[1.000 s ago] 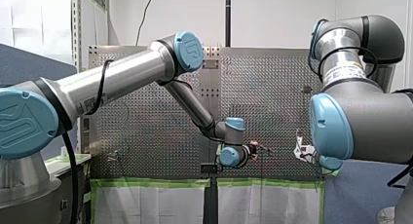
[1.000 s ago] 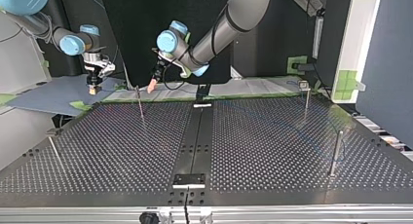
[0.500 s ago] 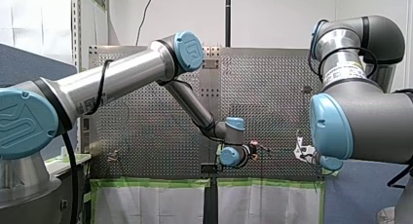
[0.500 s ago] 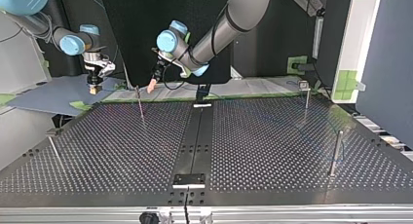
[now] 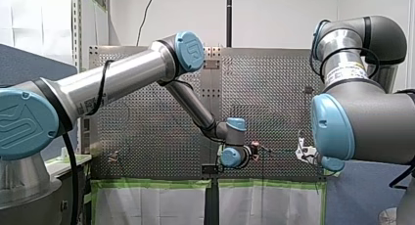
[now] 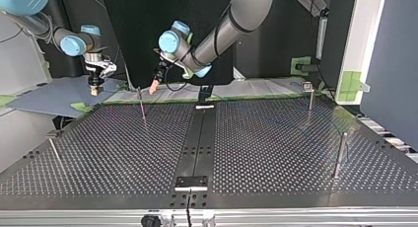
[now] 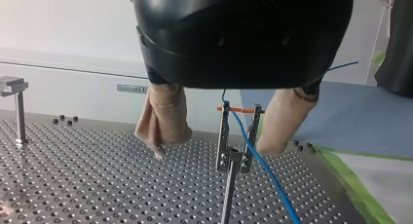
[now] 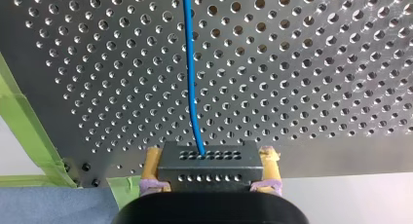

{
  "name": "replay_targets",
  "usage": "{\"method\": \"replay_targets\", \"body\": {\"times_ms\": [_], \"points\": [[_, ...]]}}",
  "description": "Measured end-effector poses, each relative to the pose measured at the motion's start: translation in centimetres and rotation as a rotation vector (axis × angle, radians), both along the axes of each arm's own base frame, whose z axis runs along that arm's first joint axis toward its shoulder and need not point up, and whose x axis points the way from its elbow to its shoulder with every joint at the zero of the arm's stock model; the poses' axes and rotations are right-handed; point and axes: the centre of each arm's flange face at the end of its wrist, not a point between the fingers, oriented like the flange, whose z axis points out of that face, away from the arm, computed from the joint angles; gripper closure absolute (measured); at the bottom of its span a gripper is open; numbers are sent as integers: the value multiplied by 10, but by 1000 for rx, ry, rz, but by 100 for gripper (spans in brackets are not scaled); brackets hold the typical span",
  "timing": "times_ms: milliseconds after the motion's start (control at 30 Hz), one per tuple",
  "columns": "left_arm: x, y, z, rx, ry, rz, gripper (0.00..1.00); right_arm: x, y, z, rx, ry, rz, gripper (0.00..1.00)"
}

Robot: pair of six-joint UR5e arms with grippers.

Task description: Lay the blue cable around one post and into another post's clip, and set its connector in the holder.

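In the left wrist view my left gripper (image 7: 221,136) stands open, its beige-padded fingers (image 7: 163,121) on either side of a forked clip post (image 7: 234,153). The blue cable (image 7: 265,173) runs down through that clip. In the right wrist view my right gripper (image 8: 209,175), with yellow pads, is shut on the black connector (image 8: 207,163); the blue cable (image 8: 190,73) leads away from it over the perforated plate. In the top view my right gripper (image 6: 94,88) hangs at the far left edge of the table and my left gripper (image 6: 155,85) is by the clip post (image 6: 141,101).
More posts stand on the perforated table (image 6: 123,153): one at the top view's far right (image 6: 309,94), one nearer on the right (image 6: 339,155), one at the near left (image 6: 53,145). A small black block (image 6: 191,182) sits on the centre strip by the near edge. Green tape lines the far edge.
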Motion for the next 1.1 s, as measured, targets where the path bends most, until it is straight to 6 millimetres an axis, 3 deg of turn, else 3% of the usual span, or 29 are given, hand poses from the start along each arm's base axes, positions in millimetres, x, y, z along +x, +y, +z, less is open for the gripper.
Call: {"method": "replay_targets", "body": {"times_ms": [833,1100], "points": [[-1,0,0,4,2,-1,0,-1,0,-1,3,0,-1,99],[-6,7,24,7,-20,15,0,-1,1,-2,4,-1,-1,99]]}}
